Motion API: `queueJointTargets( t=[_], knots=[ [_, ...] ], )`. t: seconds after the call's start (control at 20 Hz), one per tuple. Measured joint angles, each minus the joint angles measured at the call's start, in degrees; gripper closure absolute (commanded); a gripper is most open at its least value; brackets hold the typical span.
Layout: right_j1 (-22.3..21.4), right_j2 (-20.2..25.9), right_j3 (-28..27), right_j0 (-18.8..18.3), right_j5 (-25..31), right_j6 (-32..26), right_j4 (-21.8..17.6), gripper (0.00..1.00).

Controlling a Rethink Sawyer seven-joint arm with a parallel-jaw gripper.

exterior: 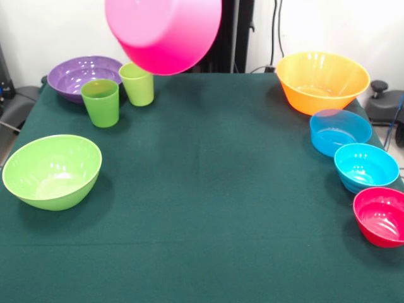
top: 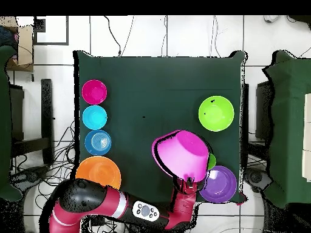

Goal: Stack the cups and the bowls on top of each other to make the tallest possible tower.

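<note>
The large pink bowl (exterior: 164,31) hangs tilted in the air above the table's far side, over the two cups. In the overhead view my gripper (top: 189,180) is shut on the rim of the pink bowl (top: 182,153). A green cup (exterior: 101,102) and a lime-green cup (exterior: 137,83) stand upright beside the purple bowl (exterior: 79,76). The lime-green bowl (exterior: 53,170) sits at the left. At the right stand the orange bowl (exterior: 322,81), the translucent blue bowl (exterior: 339,131), the turquoise bowl (exterior: 366,166) and the small red bowl (exterior: 382,216). The red cup is out of view.
The dark green table (exterior: 214,189) bears everything but the pink bowl. The right-hand bowls stand in a row close to its edge. A black table leg stands off the right side. Cables lie on the floor (top: 140,36) beyond the table.
</note>
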Motion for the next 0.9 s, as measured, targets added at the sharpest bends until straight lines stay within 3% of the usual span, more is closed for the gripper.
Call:
queueJointTargets(
  t=[0.55,0.9],
  knots=[
    [-0.74,0.59,0.02,0.01,0.01,0.00,-0.07,0.00],
    [-0.84,0.62,0.30,0.08,0.00,0.00,-2.06,0.00]
  ],
)
